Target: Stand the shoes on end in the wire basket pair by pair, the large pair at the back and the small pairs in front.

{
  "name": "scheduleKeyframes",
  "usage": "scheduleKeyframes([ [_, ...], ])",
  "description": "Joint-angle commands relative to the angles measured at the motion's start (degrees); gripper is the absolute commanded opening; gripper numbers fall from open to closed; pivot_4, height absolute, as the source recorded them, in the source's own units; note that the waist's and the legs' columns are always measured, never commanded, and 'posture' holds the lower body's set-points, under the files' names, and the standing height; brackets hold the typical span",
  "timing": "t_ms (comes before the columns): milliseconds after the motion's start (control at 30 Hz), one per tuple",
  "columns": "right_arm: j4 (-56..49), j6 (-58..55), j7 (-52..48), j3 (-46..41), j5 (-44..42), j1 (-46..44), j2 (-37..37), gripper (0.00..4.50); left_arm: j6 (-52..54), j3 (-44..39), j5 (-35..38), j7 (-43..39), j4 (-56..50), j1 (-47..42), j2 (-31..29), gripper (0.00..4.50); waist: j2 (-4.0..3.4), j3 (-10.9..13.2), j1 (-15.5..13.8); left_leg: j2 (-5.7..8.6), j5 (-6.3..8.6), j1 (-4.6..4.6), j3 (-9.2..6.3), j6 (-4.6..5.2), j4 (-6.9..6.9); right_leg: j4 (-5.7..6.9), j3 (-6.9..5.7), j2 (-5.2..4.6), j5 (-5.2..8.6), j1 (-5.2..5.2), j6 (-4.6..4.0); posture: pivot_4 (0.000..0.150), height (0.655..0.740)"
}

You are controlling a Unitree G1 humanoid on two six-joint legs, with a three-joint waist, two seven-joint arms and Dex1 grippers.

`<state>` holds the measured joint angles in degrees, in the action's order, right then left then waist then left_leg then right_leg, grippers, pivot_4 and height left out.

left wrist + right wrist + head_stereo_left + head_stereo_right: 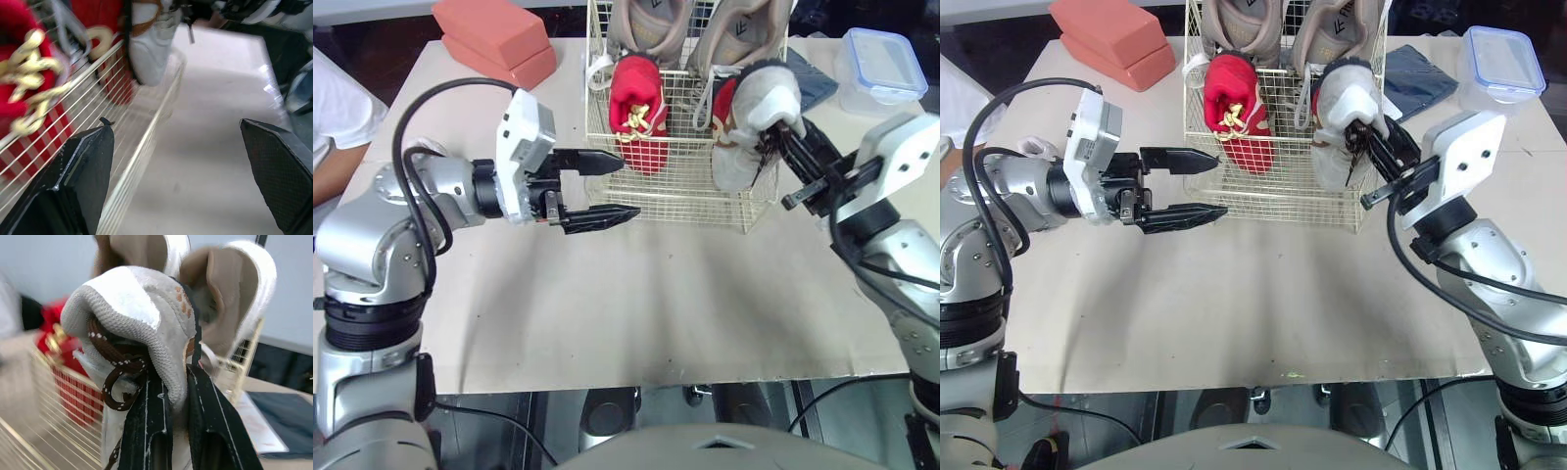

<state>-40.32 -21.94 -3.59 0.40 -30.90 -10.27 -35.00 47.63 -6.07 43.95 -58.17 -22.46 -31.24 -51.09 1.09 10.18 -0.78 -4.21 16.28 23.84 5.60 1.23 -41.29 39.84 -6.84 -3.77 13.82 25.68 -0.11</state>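
Note:
The wire basket point(675, 201) stands at the table's far middle. Two large beige shoes point(651, 24) stand on end along its back. A small red shoe point(638, 113) with yellow laces stands at the front left, and a second red shoe point(724, 108) shows at the front right. My right gripper point(781, 147) is shut on the heel collar of a small grey shoe point(132, 308), which hangs toe down at the basket's front right corner. My left gripper point(626, 186) is open and empty, just outside the basket's front left corner.
Two salmon blocks point(494, 39) lie at the far left. A clear box with a blue lid point(881, 69) and a dark blue cloth point(813, 83) sit to the right of the basket. A person's white sleeve point(337, 117) is at the left edge.

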Motion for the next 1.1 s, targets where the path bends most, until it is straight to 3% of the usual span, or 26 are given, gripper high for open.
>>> scheduleKeyframes([
  [33,2.08,4.86,-2.57,0.89,7.16,2.31,1.81,0.0,1.41,-1.76,1.97,1.63,-4.39,-0.15,-0.88,4.42,0.01,-0.01,-0.06,0.0,0.0,0.01,-0.01,0.0,-0.01,0.0,-0.01,-0.01,0.0,-0.01,0.0,0.15,0.686],
  [367,6.63,5.18,-7.32,3.18,14.23,7.37,5.96,0.0,2.53,-4.08,4.02,4.79,-7.19,2.37,-1.28,4.42,0.09,-0.06,-0.06,0.0,0.0,-0.02,-0.04,0.0,-0.02,0.03,-0.02,-0.02,0.0,-0.03,0.0,0.15,0.686],
  [467,6.39,4.24,-8.58,2.19,13.77,7.37,6.48,1.03,2.3,-4.52,3.98,5.13,-7.18,3.01,-1.52,4.5,0.14,-0.1,-0.03,0.0,0.0,-0.05,-0.03,0.0,-0.03,0.03,-0.02,-0.02,0.0,-0.05,-0.01,0.15,0.686],
  [533,6.22,4.13,-9.28,1.06,13.43,7.38,6.73,2.16,1.8,-4.91,3.55,5.12,-6.74,3.5,-1.95,4.5,0.14,-0.1,-0.02,0.0,0.0,-0.05,-0.03,0.0,-0.03,0.04,-0.02,-0.02,0.0,-0.05,-0.01,0.15,0.686],
  [567,6.14,4.01,-9.6,0.63,13.32,7.39,6.86,2.28,1.61,-5.04,3.44,5.09,-6.56,3.66,-2.1,4.5,0.14,-0.1,0.02,0.01,0.0,-0.05,-0.03,0.0,-0.03,0.04,-0.02,-0.01,0.0,-0.04,-0.01,0.15,0.686],
  [700,4.77,3.34,-13.6,-4.36,9.01,7.89,5.72,4.4,-0.62,-6.57,1.21,4.16,-3.59,6.08,-3.3,4.5,0.13,-0.09,0.04,0.01,0.0,-0.06,-0.03,0.0,-0.03,0.05,-0.01,0.0,0.0,-0.04,-0.01,0.15,0.686],
  [1100,-4.61,-9.38,-34.12,-24.99,-19.43,18.88,-10.37,4.47,-6.59,-14.25,-3.25,2.29,3.98,13.6,-5.46,4.5,0.07,-0.04,-0.03,0.0,0.07,-0.04,-0.04,0.12,0.02,0.0,-0.04,0.0,0.01,-0.03,-0.02,0.15,0.686],
])
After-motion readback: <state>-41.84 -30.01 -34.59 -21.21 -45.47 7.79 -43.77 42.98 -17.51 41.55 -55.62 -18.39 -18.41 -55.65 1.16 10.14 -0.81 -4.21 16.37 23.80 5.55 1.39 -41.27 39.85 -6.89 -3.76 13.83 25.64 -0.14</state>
